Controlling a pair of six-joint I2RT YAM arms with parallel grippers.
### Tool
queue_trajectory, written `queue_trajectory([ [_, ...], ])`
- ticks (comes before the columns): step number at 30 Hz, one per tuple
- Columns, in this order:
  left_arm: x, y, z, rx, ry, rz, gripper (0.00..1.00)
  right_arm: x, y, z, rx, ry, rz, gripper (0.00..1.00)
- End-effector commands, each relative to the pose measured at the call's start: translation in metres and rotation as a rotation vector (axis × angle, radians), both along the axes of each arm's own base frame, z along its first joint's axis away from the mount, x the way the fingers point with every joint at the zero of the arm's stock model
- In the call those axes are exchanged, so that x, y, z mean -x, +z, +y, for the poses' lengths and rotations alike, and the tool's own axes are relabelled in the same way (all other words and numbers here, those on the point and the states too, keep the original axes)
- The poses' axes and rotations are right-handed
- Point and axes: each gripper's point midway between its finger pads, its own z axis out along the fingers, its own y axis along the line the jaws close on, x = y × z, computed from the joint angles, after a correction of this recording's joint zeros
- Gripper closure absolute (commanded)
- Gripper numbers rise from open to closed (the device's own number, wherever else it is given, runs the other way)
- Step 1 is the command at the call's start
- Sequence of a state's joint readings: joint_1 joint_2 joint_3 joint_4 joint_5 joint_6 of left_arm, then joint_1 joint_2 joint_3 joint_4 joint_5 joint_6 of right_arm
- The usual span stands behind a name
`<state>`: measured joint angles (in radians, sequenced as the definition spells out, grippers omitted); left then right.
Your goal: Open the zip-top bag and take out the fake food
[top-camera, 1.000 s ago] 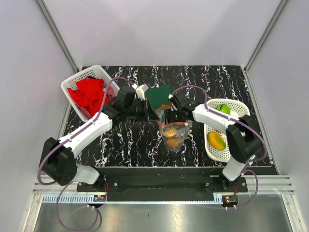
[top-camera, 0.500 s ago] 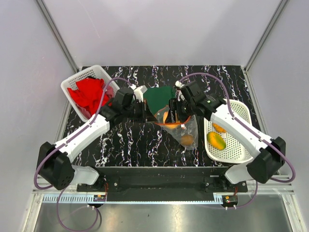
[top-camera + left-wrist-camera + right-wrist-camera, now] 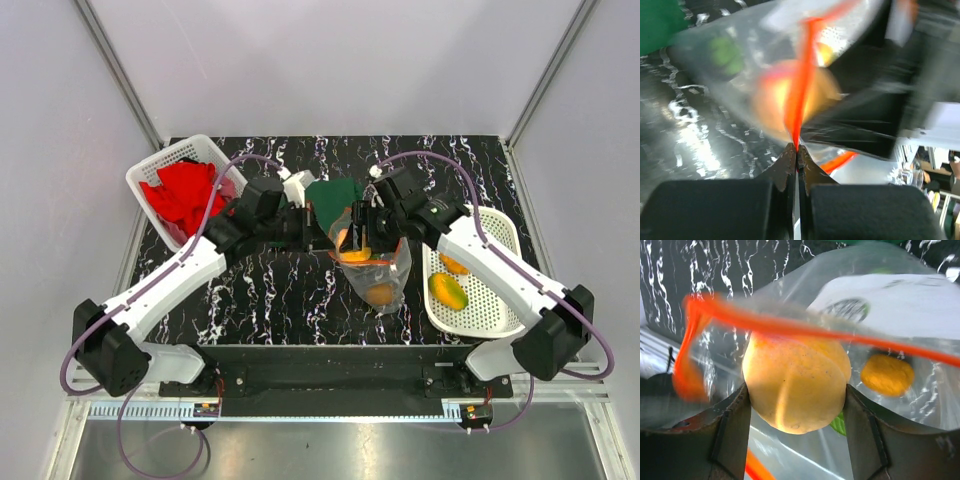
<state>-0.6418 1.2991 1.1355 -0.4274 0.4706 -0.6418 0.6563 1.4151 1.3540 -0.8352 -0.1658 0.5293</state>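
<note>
Clear plastic zip-top bag still hangs spread wide, slanting down to the right, at centre of the top view. 0.5 s ago it was splayed out to the right, with its low orange piece further right. Left arm has barely moved since then; right arm has risen.

Left gripper: fingertips pinched fully together on the bag's orange-red zip strip.

Right gripper: fingers part-open, one on each side of a peach-orange fruit, both touching it. Can't tell if bag film sits between pad and fruit.

Fake food count:
- Bag: peach-orange fruit, one small orange round piece, a green bit at the fruit's lower edge.
- White basket, right side: two, an orange one and a yellow-orange one.

Dark print on the white label on the bag is too blurred to read.

One red cloth in a second white basket, upper left. One green cloth on the black marbled table, behind the bag.
</note>
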Motion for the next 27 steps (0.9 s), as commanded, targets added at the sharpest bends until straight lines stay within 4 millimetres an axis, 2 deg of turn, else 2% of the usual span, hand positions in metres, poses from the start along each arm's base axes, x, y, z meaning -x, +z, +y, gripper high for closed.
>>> queue_trajectory([
  [1,0.006,0.019,-0.022,0.013,-0.008,-0.042,1.0,-0.018,0.004,0.017,-0.074,-0.141,0.055,0.94],
  [4,0.011,0.005,-0.029,-0.013,-0.024,-0.015,1.0,-0.021,0.009,0.028,-0.113,-0.135,0.069,0.95],
  [7,0.009,-0.005,-0.022,-0.044,0.014,-0.029,1.0,-0.016,0.021,0.028,-0.13,-0.111,0.06,0.95],
  [11,-0.003,-0.012,-0.005,-0.105,0.067,-0.066,1.0,0.01,0.029,0.015,-0.13,-0.041,0.058,0.96],
  [12,-0.007,-0.013,0.0,-0.119,0.084,-0.078,1.0,0.017,0.039,0.01,-0.139,-0.015,0.022,0.96],
  [15,-0.013,-0.015,0.012,-0.152,0.112,-0.095,1.0,0.035,0.052,-0.004,-0.135,0.02,0.004,0.96],
  [19,-0.018,-0.018,0.024,-0.173,0.134,-0.115,1.0,0.05,0.078,-0.013,-0.183,0.027,-0.039,0.96],
  [21,-0.021,-0.017,0.03,-0.178,0.139,-0.116,1.0,0.051,0.097,-0.019,-0.204,0.023,-0.102,0.96],
  [23,-0.022,-0.016,0.035,-0.188,0.143,-0.118,1.0,0.045,0.107,-0.035,-0.149,-0.029,-0.174,0.94],
  [25,-0.021,-0.012,0.035,-0.18,0.138,-0.123,1.0,0.035,0.104,-0.058,-0.046,-0.078,-0.225,0.92],
  [27,-0.019,-0.008,0.034,-0.163,0.13,-0.12,1.0,0.022,0.093,-0.078,0.046,-0.121,-0.219,0.92],
])
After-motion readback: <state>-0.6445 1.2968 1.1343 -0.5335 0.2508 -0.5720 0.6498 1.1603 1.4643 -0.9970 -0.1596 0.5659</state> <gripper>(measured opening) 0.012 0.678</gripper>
